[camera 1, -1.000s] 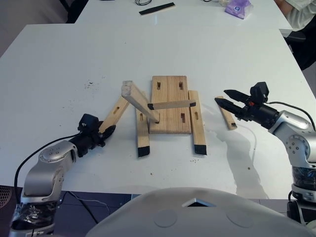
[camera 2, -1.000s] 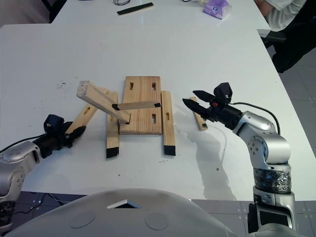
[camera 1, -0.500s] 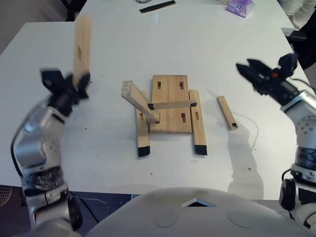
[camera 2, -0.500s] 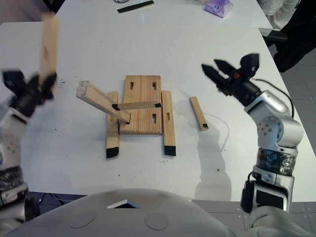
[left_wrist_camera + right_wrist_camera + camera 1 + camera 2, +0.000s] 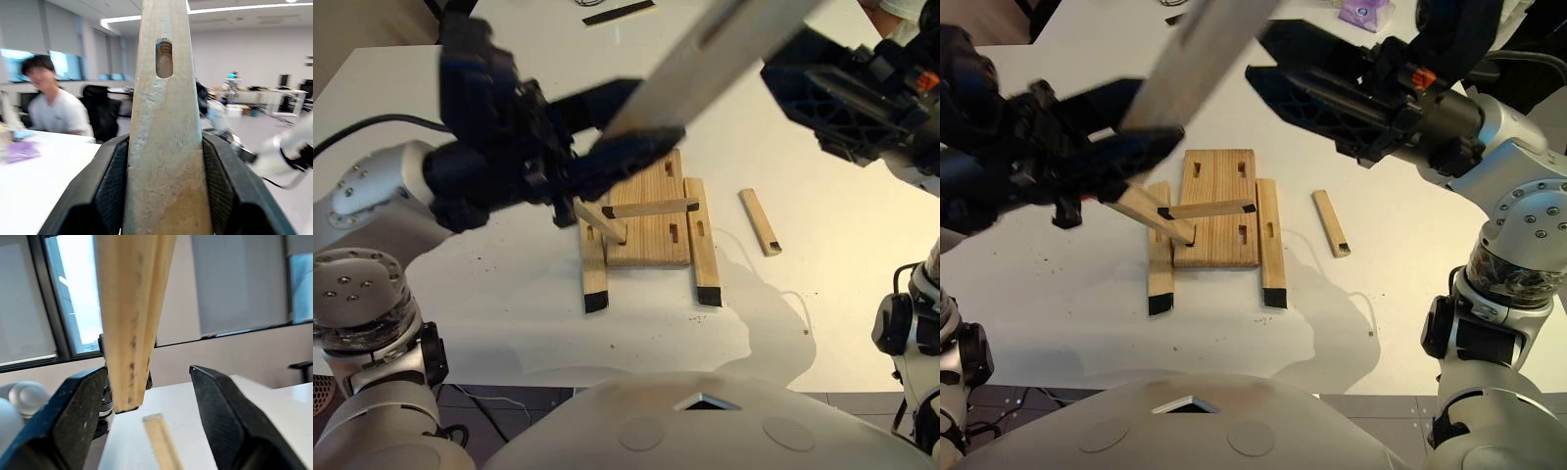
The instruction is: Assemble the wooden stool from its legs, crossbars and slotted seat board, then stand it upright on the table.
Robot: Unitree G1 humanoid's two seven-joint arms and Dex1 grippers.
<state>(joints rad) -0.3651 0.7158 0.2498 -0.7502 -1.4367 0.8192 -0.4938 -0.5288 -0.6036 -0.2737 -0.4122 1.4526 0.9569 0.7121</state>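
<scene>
Being held aloft at 12 o'clock from the seat board (image 5: 651,211), the slotted leg (image 5: 724,49) is clamped by the left gripper (image 5: 631,117), with the right gripper (image 5: 1268,59) spread apart beside it. If that's closed off-centre, the leg could easily be knocked loose.

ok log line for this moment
left gripper: shut on leg, raised | right gripper: open near leg | seat board: flat on table

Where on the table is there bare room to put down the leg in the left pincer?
Bare table left of the left leg, along the near edge in front of the leg ends, and right of the short crossbar. Crowded around the seat board and the right leg.
</scene>
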